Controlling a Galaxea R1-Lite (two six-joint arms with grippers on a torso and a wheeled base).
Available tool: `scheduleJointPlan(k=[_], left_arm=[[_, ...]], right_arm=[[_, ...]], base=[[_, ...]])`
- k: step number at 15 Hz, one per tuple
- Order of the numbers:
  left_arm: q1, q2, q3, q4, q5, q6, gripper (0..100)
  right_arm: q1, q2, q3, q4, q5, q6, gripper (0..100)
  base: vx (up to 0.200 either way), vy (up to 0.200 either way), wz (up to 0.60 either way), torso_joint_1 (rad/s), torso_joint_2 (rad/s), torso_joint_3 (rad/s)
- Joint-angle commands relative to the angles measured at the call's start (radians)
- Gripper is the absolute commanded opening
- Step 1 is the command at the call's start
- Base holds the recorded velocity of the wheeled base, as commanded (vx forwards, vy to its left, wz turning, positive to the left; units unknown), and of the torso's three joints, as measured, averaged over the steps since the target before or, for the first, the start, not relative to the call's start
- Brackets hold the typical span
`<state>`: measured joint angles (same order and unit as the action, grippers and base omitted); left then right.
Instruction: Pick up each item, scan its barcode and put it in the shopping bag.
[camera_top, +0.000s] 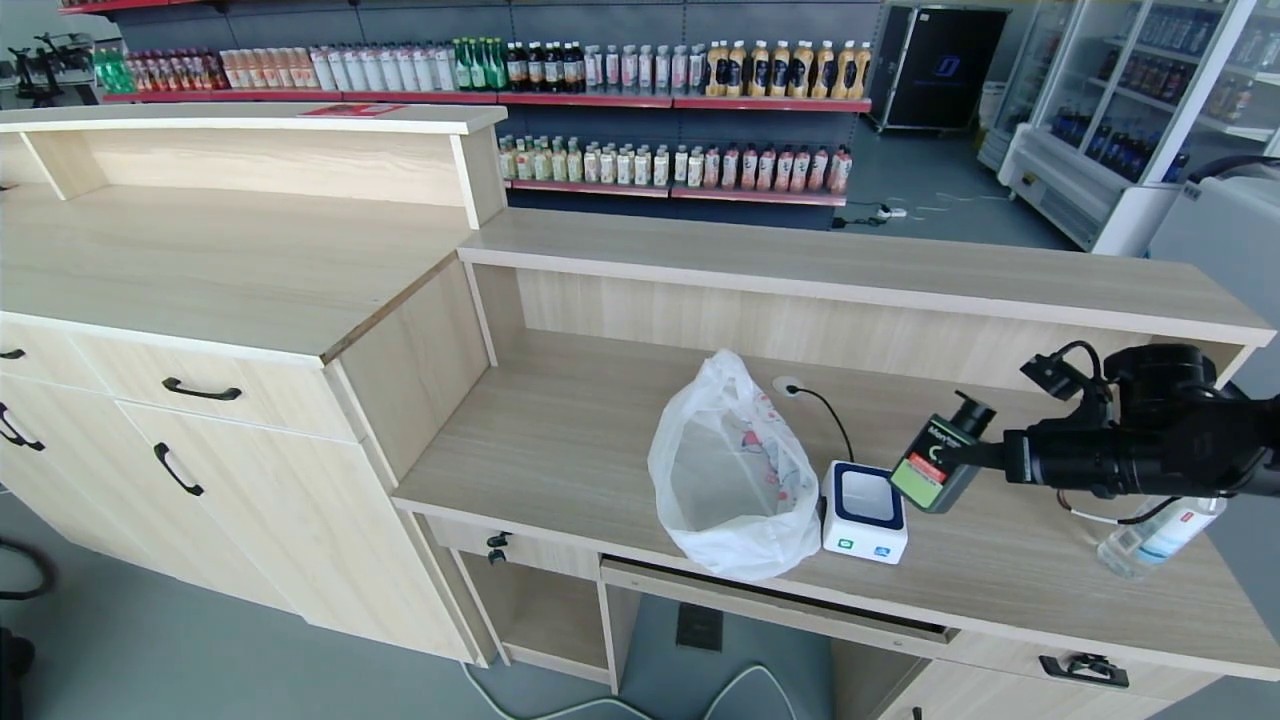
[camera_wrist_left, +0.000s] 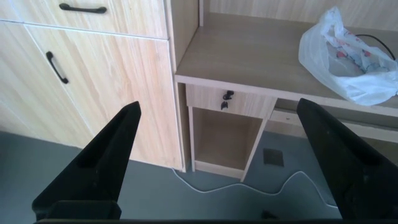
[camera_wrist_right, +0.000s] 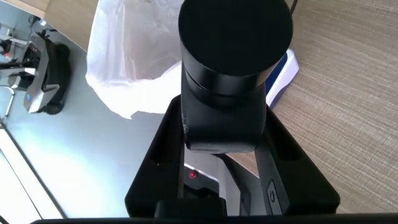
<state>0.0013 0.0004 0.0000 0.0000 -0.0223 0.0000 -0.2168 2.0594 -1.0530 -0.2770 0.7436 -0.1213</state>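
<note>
The desk top (camera_top: 560, 440) lies bare from the shopping bag (camera_top: 730, 480) left to the cabinet's side panel (camera_top: 420, 370). The scanner (camera_top: 865, 510) touches the bag's right side, its cable (camera_top: 830, 415) running behind. Right of it the right gripper (camera_top: 958, 458), clamped on a dark bottle (camera_top: 935, 475), hangs over bare wood, with a clear bottle (camera_top: 1160, 535) farther right. A raised ledge (camera_top: 850, 270) walls the far side.

Matt wood-grain counter (camera_top: 560, 440), thin glossy plastic bag (camera_top: 730, 470)

1. A light wooden counter (camera_top: 560, 440) was set on a grey floor (camera_top: 150, 650).
2. Drawers (camera_top: 120, 365) with black handles (camera_top: 200, 390) were fitted at the left.
3. Shelves (camera_top: 600, 100) of bottled drinks were ranged behind, glass-door coolers (camera_top: 1130, 120) at the right.
</note>
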Motion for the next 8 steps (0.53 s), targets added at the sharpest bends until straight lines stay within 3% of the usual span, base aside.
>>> scheduleJointPlan(k=[1,8], left_arm=[[0.000,0.001,0.000,0.000,-0.001,0.000,100],[0.000,0.001,0.000,0.000,-0.001,0.000,100]], right_arm=[[0.004,0.022,0.001,-0.010,0.000,0.000,0],[0.030,0.071,-0.016,-0.077,-0.024,0.003,0]], base=[[0.000,0.000,0.00,0.000,0.00,0.000],[0.000,0.000,0.00,0.000,0.00,0.000]])
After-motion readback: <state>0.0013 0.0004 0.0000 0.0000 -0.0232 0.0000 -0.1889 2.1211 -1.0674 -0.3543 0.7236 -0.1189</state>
